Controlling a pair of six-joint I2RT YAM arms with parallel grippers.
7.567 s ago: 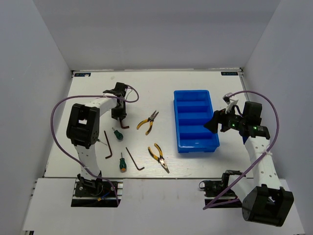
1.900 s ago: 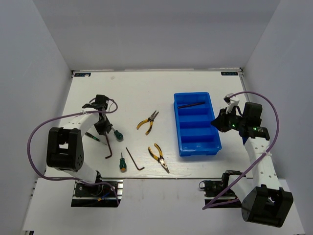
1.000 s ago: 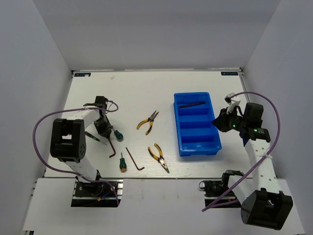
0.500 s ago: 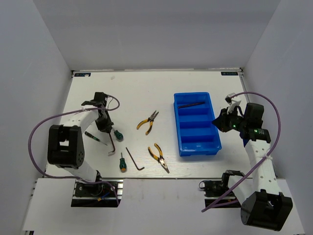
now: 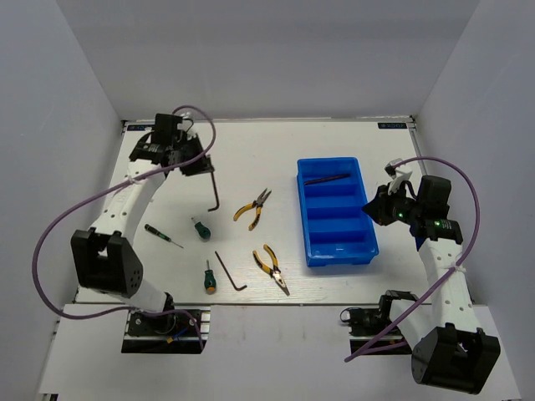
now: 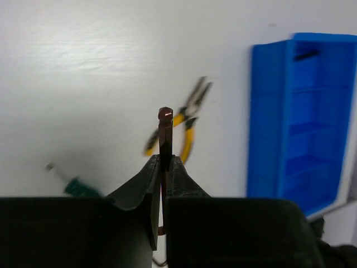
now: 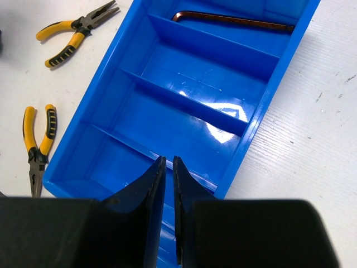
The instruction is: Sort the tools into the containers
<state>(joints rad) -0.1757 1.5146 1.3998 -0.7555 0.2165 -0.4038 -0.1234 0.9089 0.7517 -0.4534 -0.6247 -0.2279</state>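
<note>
The left gripper (image 6: 165, 163) is pinched on a hex key (image 6: 165, 134). The key is held high over the far-left part of the table (image 5: 251, 150), well apart from the tray (image 5: 302, 200). In the top view it hangs down from the jaws by its long arm, with the short leg lowest.

Handling, as a judgement:
- The key is thin steel: stiff, light and smooth.
- It does not bend or crush, so a firm grip is safe.
- A narrow shaft held at one end can swing or slip in the pads, so move it gently.
- The best hold is on the long arm, with the flats against the pads.

A second key (image 7: 231, 20) lies in the far compartment, which suits this one too.

The right gripper (image 7: 165, 162) hovers over the tray's right edge. Its fingers are almost together, with nothing between them.
</note>
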